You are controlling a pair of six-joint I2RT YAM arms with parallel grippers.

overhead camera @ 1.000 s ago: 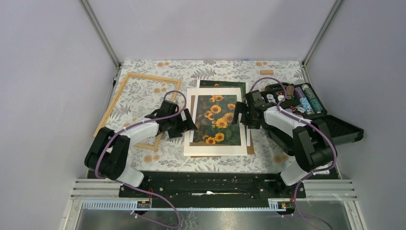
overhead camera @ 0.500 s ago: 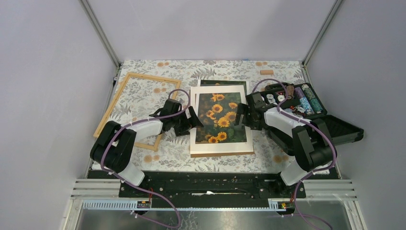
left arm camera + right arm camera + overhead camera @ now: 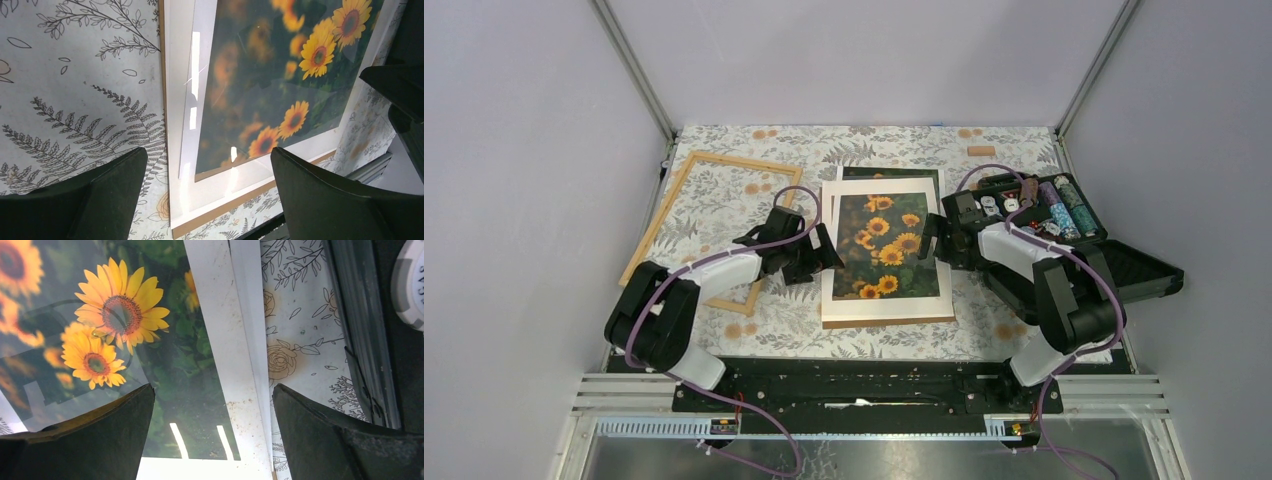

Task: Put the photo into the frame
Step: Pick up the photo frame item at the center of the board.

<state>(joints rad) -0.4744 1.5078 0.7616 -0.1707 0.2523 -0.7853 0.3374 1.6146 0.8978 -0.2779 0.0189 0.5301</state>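
Observation:
The sunflower photo (image 3: 886, 245) lies flat mid-table under a white mat (image 3: 832, 300), on a brown board (image 3: 889, 322); its dark top edge sticks out past the mat. The light wood frame (image 3: 682, 192) lies to the left, empty, with my left arm across its near right corner. My left gripper (image 3: 824, 250) is open at the mat's left edge; in the left wrist view it (image 3: 208, 152) straddles the mat (image 3: 175, 100) near its corner, with the photo (image 3: 280, 90) beyond. My right gripper (image 3: 934, 240) is open at the right edge, where it (image 3: 214, 387) spans the photo (image 3: 120, 315) and the mat (image 3: 225, 340).
An open black case (image 3: 1139, 272) holding poker chips stands close to the right of the stack, and its wall (image 3: 390, 315) shows beside my right fingers. A small wooden block (image 3: 981, 151) lies at the back right. Grey walls close in the floral tablecloth (image 3: 724, 135).
The white mat has slid right and squared up over the board. My left gripper followed it rightward to its left edge. My right gripper drew back slightly to the right.

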